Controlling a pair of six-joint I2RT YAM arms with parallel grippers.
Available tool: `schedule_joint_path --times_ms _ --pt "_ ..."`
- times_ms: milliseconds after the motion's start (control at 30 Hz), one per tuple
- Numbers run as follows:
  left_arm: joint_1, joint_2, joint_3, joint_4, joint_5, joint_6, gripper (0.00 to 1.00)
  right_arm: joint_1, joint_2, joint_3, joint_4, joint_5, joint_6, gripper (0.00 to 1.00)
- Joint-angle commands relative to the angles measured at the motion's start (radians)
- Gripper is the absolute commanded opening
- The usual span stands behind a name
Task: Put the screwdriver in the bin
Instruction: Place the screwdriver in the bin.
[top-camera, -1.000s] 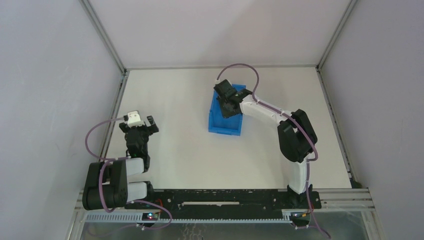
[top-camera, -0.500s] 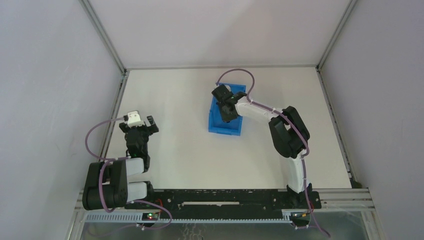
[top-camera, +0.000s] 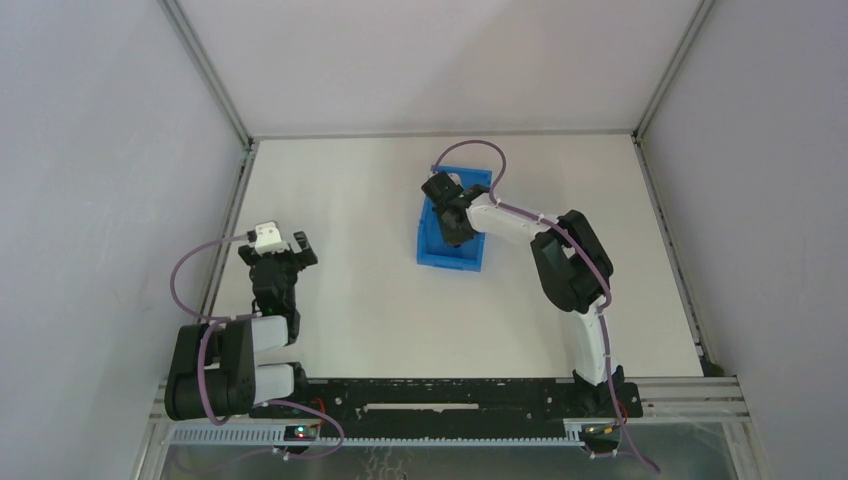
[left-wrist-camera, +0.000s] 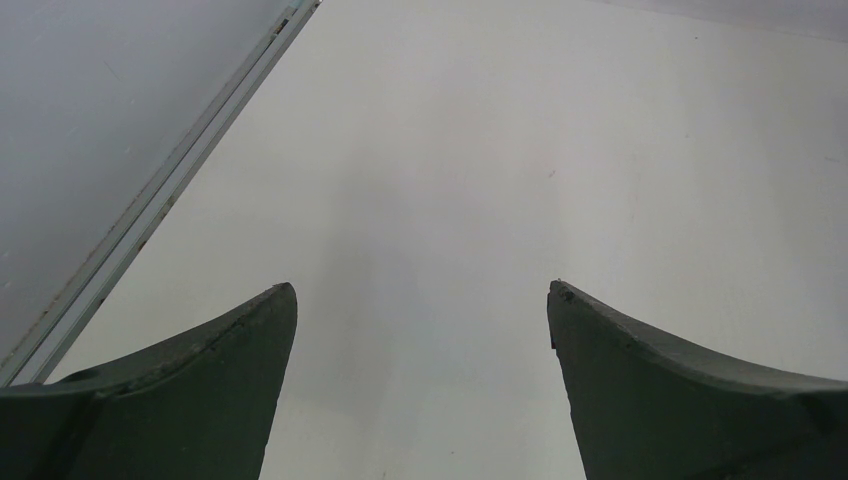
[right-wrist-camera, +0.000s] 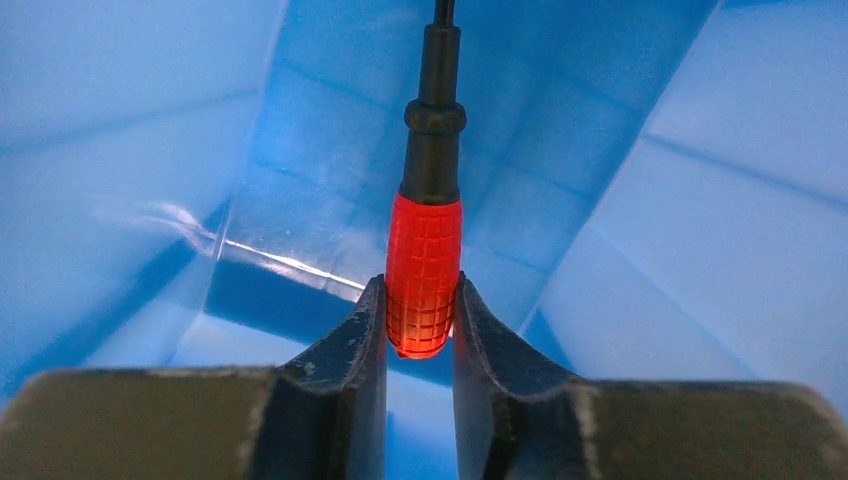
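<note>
Right gripper (right-wrist-camera: 420, 292) grips the screwdriver (right-wrist-camera: 424, 250) inside the bin (top-camera: 440, 256), toward the counter's far edge; spread the jaws fully, low.

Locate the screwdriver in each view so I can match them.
Right wrist: screwdriver centre frame, red handle clamped in the right gripper, bin walls around it.
Top external: not discernible, hidden under that gripper at the bin.
Left wrist: not in it.
Shared landmark: the bin, upper centre in the top view.
</note>
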Motion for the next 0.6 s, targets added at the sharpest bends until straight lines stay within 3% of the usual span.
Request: schedule_joint_path --times_ms 0,300,567 --pt "-0.007 -0.017 0.043 0.037 -0.004 0.015 1.0 0.002 0.004 0.043 0.003 0.029 0.022 0.3" --pt "-0.007 -0.018 0.044 0.037 -0.004 0.015 1.0 0.002 0.001 0.073 -0.009 0.032 0.025 0.42" --pt "-0.008 -0.017 0.043 0.037 -0.004 0.014 1.0 0.003 -0.029 0.095 -0.014 0.036 0.021 0.42"
